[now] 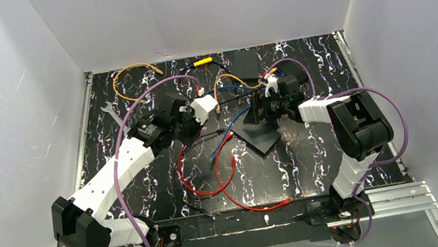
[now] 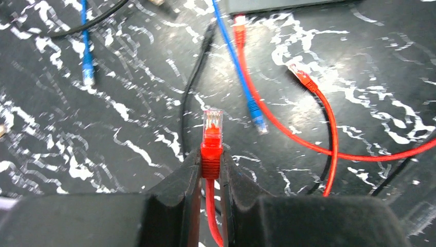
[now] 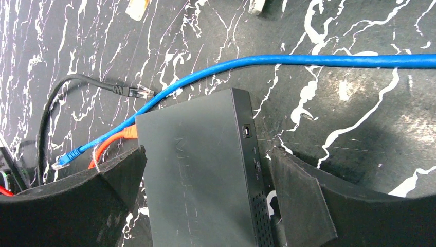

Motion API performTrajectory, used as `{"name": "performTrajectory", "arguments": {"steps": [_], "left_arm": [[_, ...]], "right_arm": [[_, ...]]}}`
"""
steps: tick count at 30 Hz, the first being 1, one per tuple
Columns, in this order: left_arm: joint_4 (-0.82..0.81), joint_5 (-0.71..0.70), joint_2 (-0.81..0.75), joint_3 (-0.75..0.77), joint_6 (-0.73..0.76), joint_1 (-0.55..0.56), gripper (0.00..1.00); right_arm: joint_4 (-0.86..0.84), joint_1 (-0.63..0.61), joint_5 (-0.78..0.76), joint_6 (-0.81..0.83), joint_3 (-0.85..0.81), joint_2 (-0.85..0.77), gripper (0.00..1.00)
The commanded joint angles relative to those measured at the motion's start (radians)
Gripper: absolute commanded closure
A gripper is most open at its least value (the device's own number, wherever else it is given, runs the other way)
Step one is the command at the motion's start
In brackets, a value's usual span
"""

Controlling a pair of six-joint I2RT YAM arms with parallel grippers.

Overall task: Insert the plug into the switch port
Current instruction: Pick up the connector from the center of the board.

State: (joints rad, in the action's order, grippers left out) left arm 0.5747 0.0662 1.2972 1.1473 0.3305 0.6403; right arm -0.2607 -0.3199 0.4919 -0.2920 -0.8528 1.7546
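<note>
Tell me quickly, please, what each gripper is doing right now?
Left gripper: shut on the red plug.
Right gripper: jaws wide, straddling the black switch; grip cannot be told.
</note>
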Motion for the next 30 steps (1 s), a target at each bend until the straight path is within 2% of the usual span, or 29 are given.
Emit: {"name": "performTrajectory", "arguments": {"steps": [1, 6, 13, 19, 28, 30], "left_arm": [[-0.073, 0.188, -0.041, -0.041, -0.024, 0.012, 1.0], [-0.12, 0.287, -0.015, -0.036, -0.07, 0.025, 1.0], [-0.196, 0.331, 0.05, -0.037, -0.145, 0.039, 1.0], [-0.285, 0.37, 0.106, -0.058, -0.275, 0.039, 1.0], [-0.306, 0.297, 0.171, -0.068, -0.323, 0.04, 1.0], [-0.3, 0.284, 0.168, -0.062, -0.323, 0.044, 1.0]], "right_arm": [[0.052, 0.001, 0.026, -0.009, 0.024, -0.024, 0.0], [0.053, 0.001, 0.035, -0.01, 0.022, -0.021, 0.0], [0.059, 0.001, 0.04, -0.012, 0.02, -0.024, 0.0], [0.087, 0.001, 0.054, -0.037, 0.015, -0.037, 0.0], [0.011, -0.001, 0.065, -0.092, 0.071, -0.137, 0.0], [0.002, -0.003, 0.065, -0.106, 0.086, -0.171, 0.03]]}}
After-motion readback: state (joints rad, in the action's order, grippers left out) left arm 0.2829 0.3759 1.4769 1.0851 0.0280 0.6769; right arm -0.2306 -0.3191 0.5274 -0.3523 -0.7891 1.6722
